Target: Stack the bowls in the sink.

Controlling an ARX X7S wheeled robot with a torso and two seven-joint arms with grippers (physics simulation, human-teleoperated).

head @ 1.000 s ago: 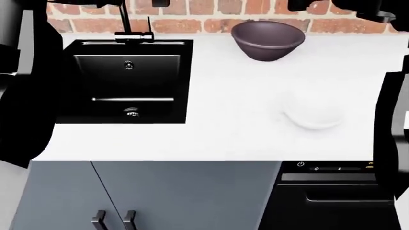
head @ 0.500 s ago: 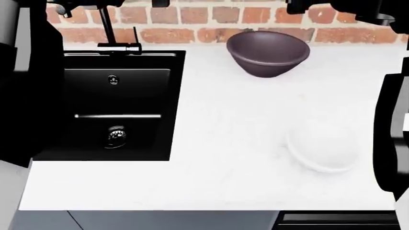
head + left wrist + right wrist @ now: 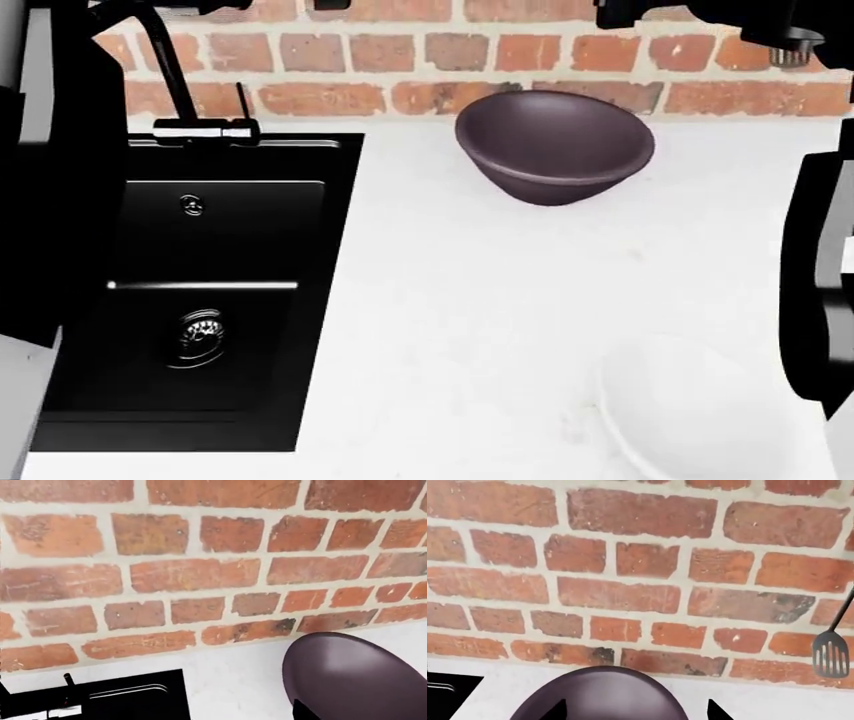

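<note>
The dark purple-brown bowl [image 3: 554, 145] stands upright on the white counter by the brick wall, right of the sink [image 3: 200, 250]. The white bowl [image 3: 701, 415] sits near the counter's front right, partly cut off by the frame edge. The black sink holds nothing but its drain [image 3: 198, 335]. In the right wrist view my right gripper [image 3: 635, 711] is open, its two tips wide apart above the dark bowl [image 3: 604, 695]. My left gripper [image 3: 220, 714] is open too: one fingertip [image 3: 301, 713] shows beside the dark bowl [image 3: 360, 680], the other is lost against the sink [image 3: 120, 702].
A black faucet [image 3: 180, 90] rises behind the sink. The brick wall [image 3: 400, 55] runs along the counter's back, and a slotted spatula [image 3: 831, 655] hangs on it. My dark arms fill both side edges of the head view.
The head view has moved in and down: sink and bowls have slid lower and grown larger, and the cabinet fronts have left the frame. Neither bowl has moved on the counter.
</note>
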